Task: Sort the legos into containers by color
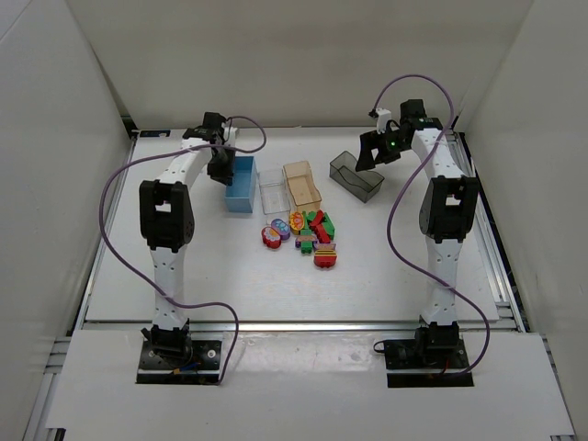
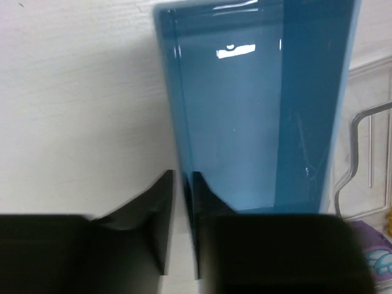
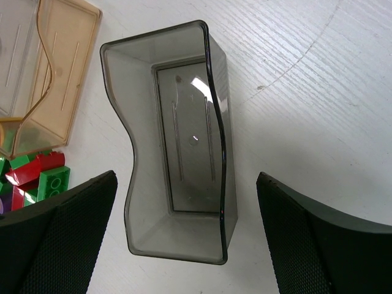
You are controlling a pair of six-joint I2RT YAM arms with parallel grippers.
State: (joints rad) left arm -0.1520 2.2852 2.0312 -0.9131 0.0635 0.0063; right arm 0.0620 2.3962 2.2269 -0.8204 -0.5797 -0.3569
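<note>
Four in a row across the far half of the table (image 1: 129, 276), from leftmost container (image 1: 243, 189) to rightmost container (image 1: 360, 182); legos (image 1: 312, 234) lie heaped just before the middle two.

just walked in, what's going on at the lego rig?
The left gripper is shut on a side wall of the blue bin, which is empty. The right gripper hangs over the empty grey bin, jaws wide open either side of it. The legos lie heaped just on the arms' side of the clear bin and peach bin.
</note>
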